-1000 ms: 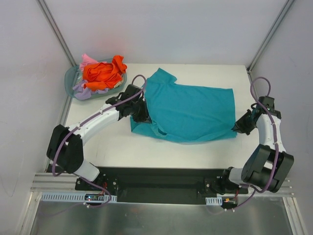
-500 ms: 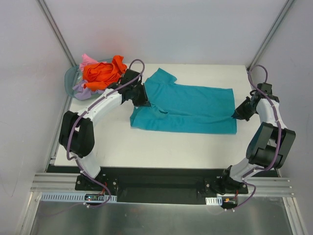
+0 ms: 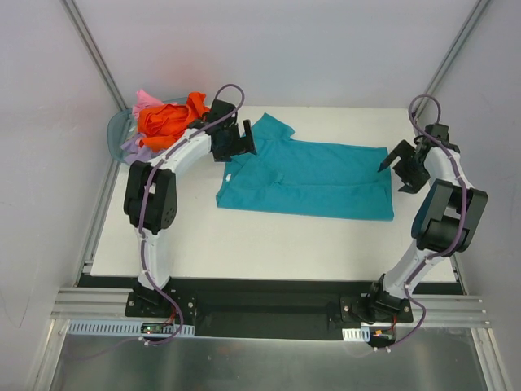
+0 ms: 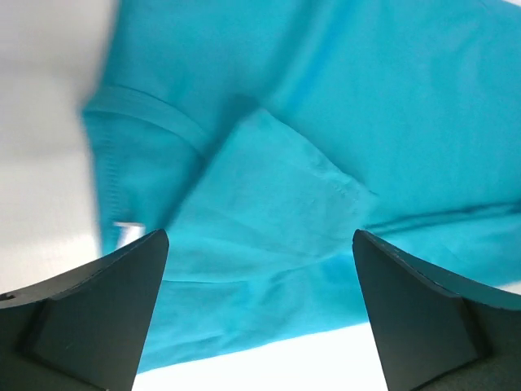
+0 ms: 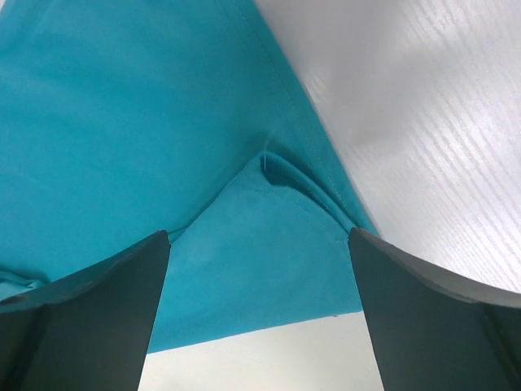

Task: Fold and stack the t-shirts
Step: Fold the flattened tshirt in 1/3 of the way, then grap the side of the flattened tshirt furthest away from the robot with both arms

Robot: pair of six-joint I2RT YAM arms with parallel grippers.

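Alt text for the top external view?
A teal cloth t-shirt lies folded on the white table, both arms' open jaws over its ends. A round grey-blue basket of crumpled bright shirts sits at back left.

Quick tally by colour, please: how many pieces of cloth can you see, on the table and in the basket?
Teal t-shirt, on the table: 1
Orange cloth, in the basket: 1 bundle
Lavender cloth, in the basket: 1
Pink cloth, in the basket: 1
Total: 4 visible; the bunched pile may hide more.

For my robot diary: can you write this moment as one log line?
teal t-shirt: folded over, on table | left gripper: open, empty | right gripper: open, empty
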